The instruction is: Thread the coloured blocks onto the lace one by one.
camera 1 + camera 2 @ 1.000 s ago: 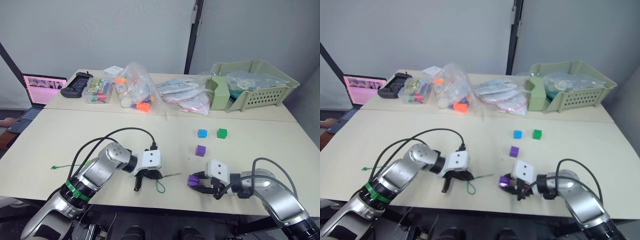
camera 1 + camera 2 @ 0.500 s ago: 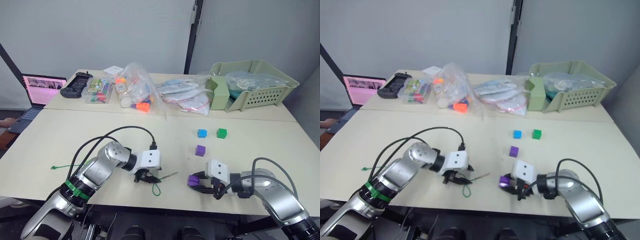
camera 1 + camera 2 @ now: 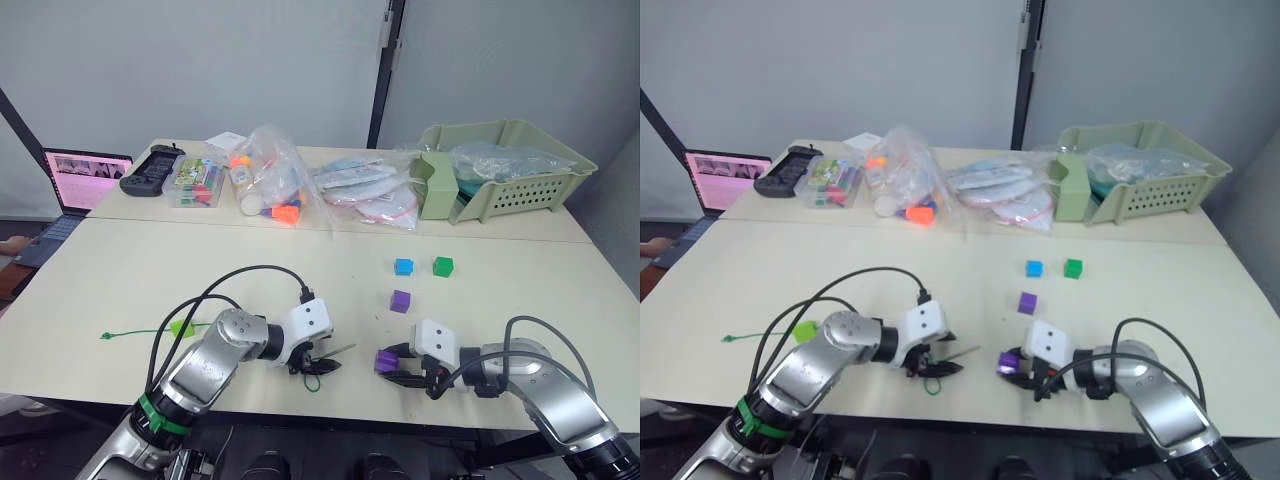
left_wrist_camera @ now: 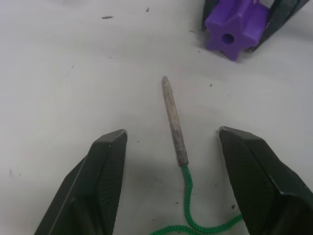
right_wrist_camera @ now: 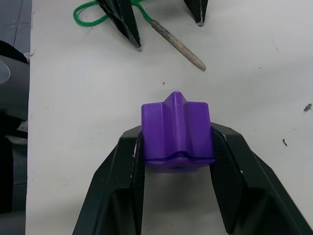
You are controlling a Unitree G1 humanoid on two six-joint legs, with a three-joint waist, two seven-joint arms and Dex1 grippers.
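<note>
A purple block (image 5: 177, 131) is being gripped between the fingers of the right gripper (image 3: 395, 364), low over the counter (image 3: 300, 270). The left gripper (image 4: 172, 161) is being held open, fingers straddling the tan tip (image 4: 174, 122) of the green lace (image 3: 316, 376), which is lying flat on the counter, pointing toward the held block. Blue (image 3: 404, 267), dark green (image 3: 444, 266) and second purple (image 3: 401, 301) blocks are lying farther back; a lime block (image 3: 181, 327) is seen by the left arm.

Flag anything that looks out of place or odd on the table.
Nothing looks damaged or spilled. The lace lies loose on the table, tip unheld between the open left end effector's fingers. The lime block sits apart from the others, by the left arm.
</note>
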